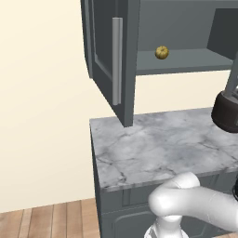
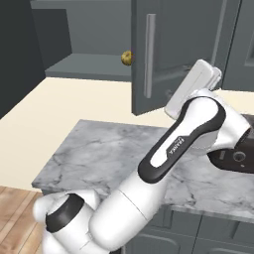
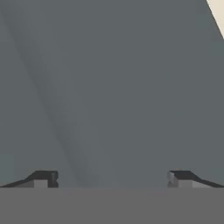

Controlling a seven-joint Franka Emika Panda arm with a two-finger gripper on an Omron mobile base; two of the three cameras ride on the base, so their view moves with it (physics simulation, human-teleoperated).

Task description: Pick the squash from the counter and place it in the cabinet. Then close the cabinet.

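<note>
- Nearest, in the hand view, the gripper (image 3: 112, 179) has its two dark fingertips (image 3: 43, 178) set wide apart with nothing between them; a flat dark grey panel lies straight ahead, and a sliver of cream wall (image 3: 217, 13) shows at 1 o'clock.
- The white arm (image 2: 173, 149) rises from 7 o'clock in the right base view and bends up toward the open cabinet door; the left base view shows only its rounded elbow (image 1: 190, 200) at 5 o'clock.
- The desk (image 1: 158, 148), grey-veined marble, spreads bare across its near and middle parts; its left edge and front edge are clear in the left base view, with wooden floor (image 1: 46, 218) beyond them at 7 o'clock.
- A dark brown rounded appliance (image 1: 226, 111) stands at the desk's right end, at 3 o'clock in the left base view; in the right base view the arm partly hides it.
- Further back, the cabinet (image 1: 186, 28) hangs above the desk with its doors open. The left door (image 1: 109, 60) swings out toward the camera, its silver bar handle (image 1: 117, 60) upright.
- The right base view shows the other open door (image 2: 168, 54) with its own handle (image 2: 149, 55), close in front of the arm's hand.
- Farthest, the squash (image 1: 161, 52) sits on the cabinet shelf set back from its front lip, at 12 o'clock; in the right base view the door edge half hides it.
</note>
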